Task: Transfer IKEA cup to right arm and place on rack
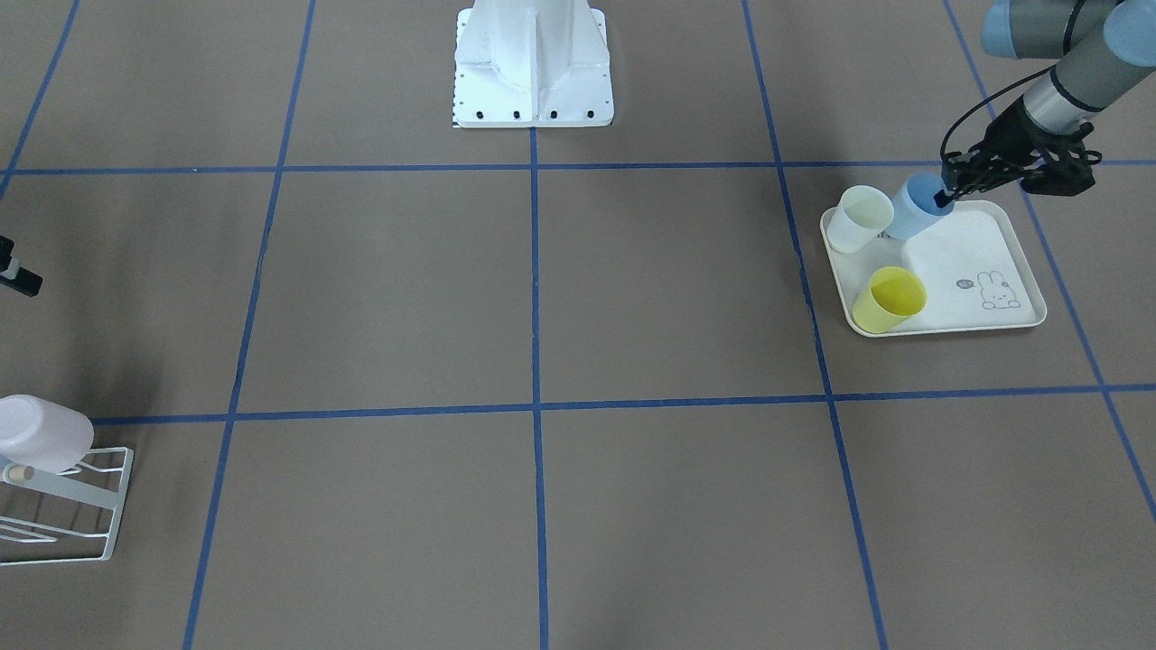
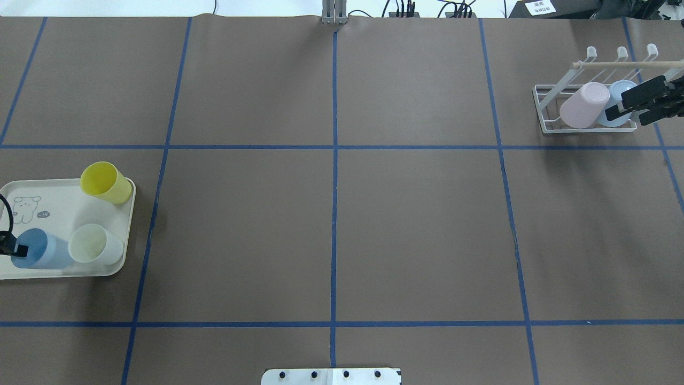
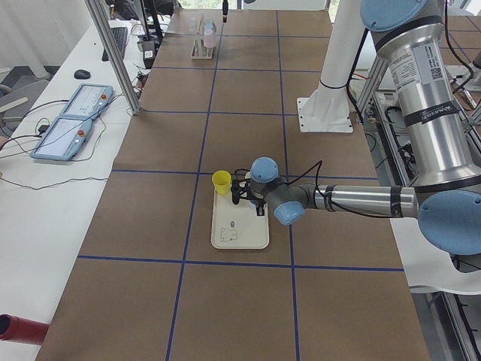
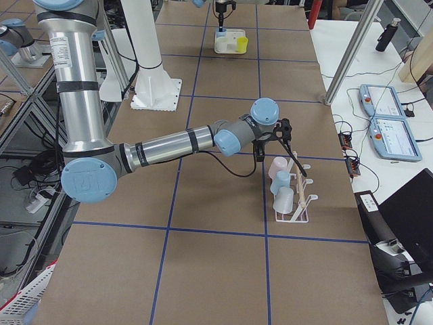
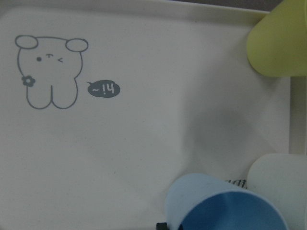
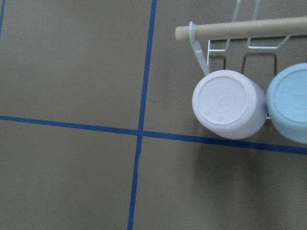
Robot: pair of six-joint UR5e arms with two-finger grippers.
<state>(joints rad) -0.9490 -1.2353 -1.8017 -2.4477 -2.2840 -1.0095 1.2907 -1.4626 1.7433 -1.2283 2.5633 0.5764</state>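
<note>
Overhead exterior view: brown table (image 2: 417, 230) with a blue tape grid; tray (image 2: 59, 206) at the left edge, rack (image 2: 539, 109) at the upper right.
Blue cup (image 2: 37, 255): tilted over the tray's lower-left corner, just beside a white cup (image 2: 96, 245).
Left gripper (image 2: 13, 248): closed on the blue cup's rim, one finger inside the mouth.
Right gripper (image 2: 619, 107): above the rack at the right edge, fingers apparently parted, nothing held.
Rack contents: a pink cup (image 2: 585, 105), a pale blue cup (image 2: 620, 96) and a white cup, all upside down, side by side.
Yellow cup (image 2: 106, 183): on the tray's upper-right corner, well apart from the blue cup.
</note>
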